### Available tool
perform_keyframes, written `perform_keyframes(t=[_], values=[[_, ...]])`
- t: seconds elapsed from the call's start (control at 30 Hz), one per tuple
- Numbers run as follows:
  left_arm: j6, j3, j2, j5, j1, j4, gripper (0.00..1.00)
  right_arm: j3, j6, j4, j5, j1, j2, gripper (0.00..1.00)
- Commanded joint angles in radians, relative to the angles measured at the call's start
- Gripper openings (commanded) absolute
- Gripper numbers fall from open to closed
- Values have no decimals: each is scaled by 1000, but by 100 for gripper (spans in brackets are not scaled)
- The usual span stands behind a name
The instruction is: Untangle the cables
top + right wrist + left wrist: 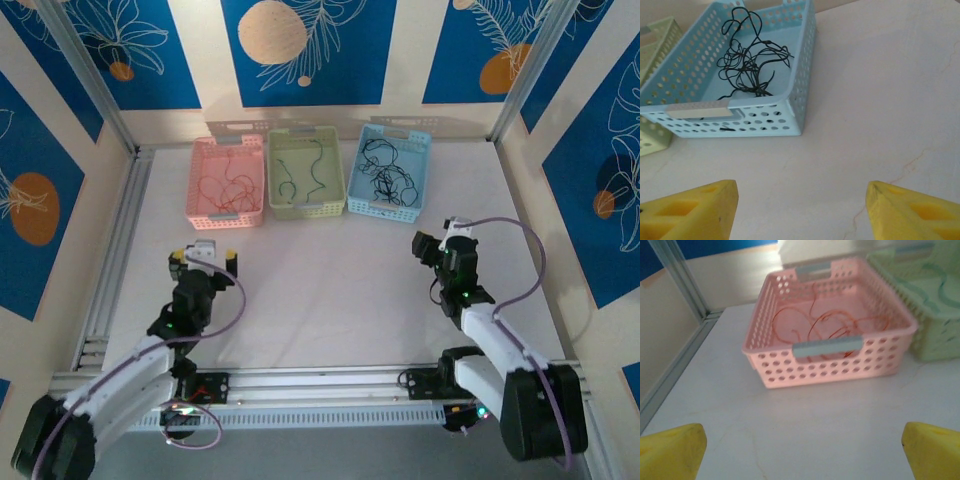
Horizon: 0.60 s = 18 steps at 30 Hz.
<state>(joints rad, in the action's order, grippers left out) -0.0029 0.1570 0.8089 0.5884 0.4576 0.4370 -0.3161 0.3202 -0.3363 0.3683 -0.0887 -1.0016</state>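
The cables lie sorted by colour in three baskets at the back of the table. Red cables (228, 180) (825, 325) curl in the pink basket (197, 185) (815, 367). Green cables (303, 170) lie in the green basket (307, 213) (935, 347). Black cables (388, 170) (747, 65) form a loose clump in the blue basket (385, 212) (740, 127). My left gripper (204, 258) (802, 450) hangs open over bare table in front of the pink basket. My right gripper (437, 243) (801, 205) stands open and holds nothing, in front of and to the right of the blue basket.
The white tabletop (320, 290) stretches between the two arms and the row of baskets. An aluminium rail (115, 260) runs along the left side and another along the near edge. Walls close in the back and both sides.
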Motion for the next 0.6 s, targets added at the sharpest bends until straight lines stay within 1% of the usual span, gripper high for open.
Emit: perform_keyframes(t=[0.0, 0.03, 0.1, 0.13, 0.17, 0.2, 0.23, 0.27, 0.3, 0.33, 0.37, 0.4, 0.43, 0.47, 0.5, 0.53, 0.57], values=[[106, -14, 212, 14, -65, 432, 100, 3, -41, -278, -7, 41, -135, 67], [107, -8, 290, 3, -83, 495, 100, -11, -50, -275, -16, 48, -187, 66], [118, 21, 463, -68, -125, 605, 100, -18, -73, -378, 26, 39, -293, 64], [144, 41, 532, -75, -131, 642, 100, -52, -104, -290, 30, 28, -283, 62], [194, 62, 583, -59, -125, 683, 100, -29, -157, -408, 33, 20, -321, 61], [222, 65, 624, -103, -134, 724, 100, 4, -173, -527, 52, 20, -362, 62], [214, 68, 671, -128, -159, 775, 100, 20, -152, -589, 43, 38, -406, 62], [159, 71, 724, -149, -199, 799, 100, 26, -158, -675, 7, 46, -455, 60], [117, 51, 771, -239, -258, 882, 100, 2, -180, -588, -41, 39, -437, 56], [89, 38, 784, -282, -290, 907, 100, -16, -195, -545, -79, 38, -445, 52], [80, 38, 783, -299, -300, 894, 100, -5, -208, -662, -76, 35, -523, 52], [85, 52, 787, -312, -300, 867, 100, -8, -216, -741, -53, 27, -570, 53], [99, 67, 791, -330, -299, 851, 100, -54, -206, -583, -63, 29, -522, 53], [98, 91, 776, -346, -301, 782, 100, -95, -188, -460, -122, 57, -515, 53], [90, 129, 762, -342, -302, 688, 100, -66, -177, -571, -160, 80, -540, 53], [89, 173, 763, -341, -304, 606, 100, -79, -183, -519, -142, 74, -525, 54], [65, 206, 760, -392, -336, 533, 100, -89, -185, -480, -133, 67, -518, 57]])
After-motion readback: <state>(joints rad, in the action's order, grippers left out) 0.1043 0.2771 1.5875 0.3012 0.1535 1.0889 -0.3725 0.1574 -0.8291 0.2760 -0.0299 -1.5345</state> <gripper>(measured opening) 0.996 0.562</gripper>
